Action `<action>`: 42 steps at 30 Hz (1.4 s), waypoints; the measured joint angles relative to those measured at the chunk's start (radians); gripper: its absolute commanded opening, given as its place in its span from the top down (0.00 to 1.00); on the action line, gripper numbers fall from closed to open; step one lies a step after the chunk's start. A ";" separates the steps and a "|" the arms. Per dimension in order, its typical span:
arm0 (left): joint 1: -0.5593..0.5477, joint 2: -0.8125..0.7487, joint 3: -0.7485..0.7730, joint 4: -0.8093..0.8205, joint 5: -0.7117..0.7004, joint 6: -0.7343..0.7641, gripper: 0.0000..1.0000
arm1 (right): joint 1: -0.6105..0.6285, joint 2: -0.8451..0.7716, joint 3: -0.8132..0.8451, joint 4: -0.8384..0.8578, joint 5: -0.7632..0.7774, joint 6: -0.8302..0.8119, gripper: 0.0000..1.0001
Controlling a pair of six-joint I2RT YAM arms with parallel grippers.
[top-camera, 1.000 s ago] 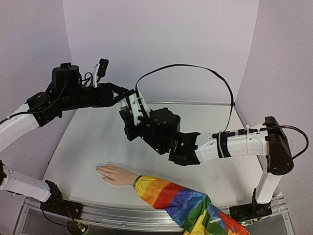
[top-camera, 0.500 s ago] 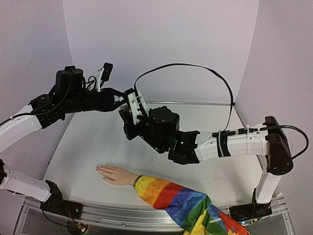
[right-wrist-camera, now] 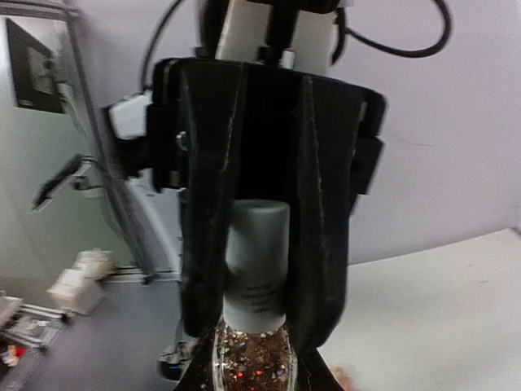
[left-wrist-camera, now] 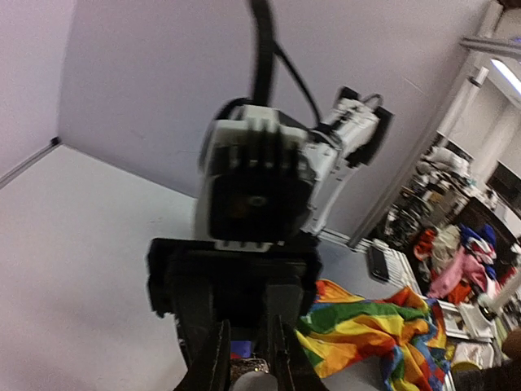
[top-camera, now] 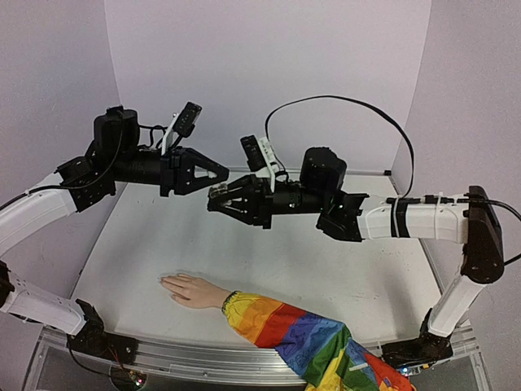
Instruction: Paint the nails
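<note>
A small clear bottle [right-wrist-camera: 251, 358] of glitter polish with a grey cap [right-wrist-camera: 257, 261] hangs in mid-air above the table. My right gripper [right-wrist-camera: 254, 365] is shut on its glass body. From the opposite side my left gripper [left-wrist-camera: 249, 342] is shut on the cap [left-wrist-camera: 254, 380]. In the top view both grippers, left [top-camera: 218, 173] and right [top-camera: 215, 199], meet tip to tip high over the table's middle. The pale mannequin hand [top-camera: 189, 289] lies flat near the front edge, and its nails [top-camera: 165, 281] are too small to make out. A rainbow-striped sleeve [top-camera: 301, 334] covers its arm.
The white table [top-camera: 163, 236] is walled by pale panels at the back and sides. The sleeve [left-wrist-camera: 366, 326] trails off the front right edge. A black cable [top-camera: 350, 106] loops above the right arm.
My left gripper has closed on the cap. The right arm has swung up and rightward, turning its gripper and the bottle from upright to level, pointing left.
</note>
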 measured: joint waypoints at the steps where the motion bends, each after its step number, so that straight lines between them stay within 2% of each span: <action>1: -0.004 0.001 0.000 0.016 0.056 0.007 1.00 | -0.004 0.000 0.000 0.025 -0.077 0.048 1.00; 3: -0.018 0.000 0.003 0.038 0.137 0.017 0.98 | -0.003 0.000 0.000 0.072 -0.176 0.124 1.00; 5: -0.034 0.000 0.008 0.057 0.193 0.028 0.90 | -0.002 0.000 -0.003 0.118 -0.238 0.180 1.00; 6: -0.040 -0.001 0.010 0.063 0.208 0.031 0.82 | 0.001 0.000 -0.007 0.138 -0.252 0.200 1.00; 9: -0.050 -0.002 0.010 0.046 0.174 0.029 0.49 | -0.003 -0.006 -0.045 0.189 -0.249 0.219 1.00; 12: -0.047 -0.003 0.010 -0.071 0.049 0.027 0.23 | -0.025 -0.059 -0.087 0.148 -0.155 0.149 1.00; 14: -0.035 -0.006 0.011 -0.158 -0.053 0.028 0.13 | -0.034 -0.103 -0.091 0.080 -0.029 0.086 1.00; 16: -0.013 -0.012 0.014 -0.237 -0.134 0.024 0.08 | -0.039 -0.145 -0.093 0.016 0.139 0.032 1.00; 19: 0.029 -0.039 0.015 -0.320 -0.236 -0.008 0.07 | -0.037 -0.181 -0.105 -0.051 0.387 -0.024 1.00; 24: 0.056 -0.069 0.058 -0.390 -0.380 -0.132 0.17 | 0.010 -0.151 -0.125 -0.130 0.768 -0.108 1.00; 28: 0.060 -0.051 0.096 -0.385 -0.420 -0.216 0.17 | 0.095 -0.068 -0.112 -0.161 0.969 -0.171 1.00; 32: 0.060 -0.014 0.096 -0.346 -0.424 -0.270 0.24 | 0.163 0.010 -0.069 -0.196 1.048 -0.225 1.00; 35: 0.060 0.016 0.096 -0.305 -0.413 -0.299 0.33 | 0.188 0.038 -0.031 -0.203 1.070 -0.246 1.00; 40: 0.056 0.041 0.093 -0.255 -0.400 -0.323 0.38 | 0.206 0.063 0.037 -0.201 1.081 -0.266 1.00; 42: 0.052 0.043 0.090 -0.241 -0.399 -0.329 0.45 | 0.210 0.074 0.057 -0.199 1.081 -0.272 1.00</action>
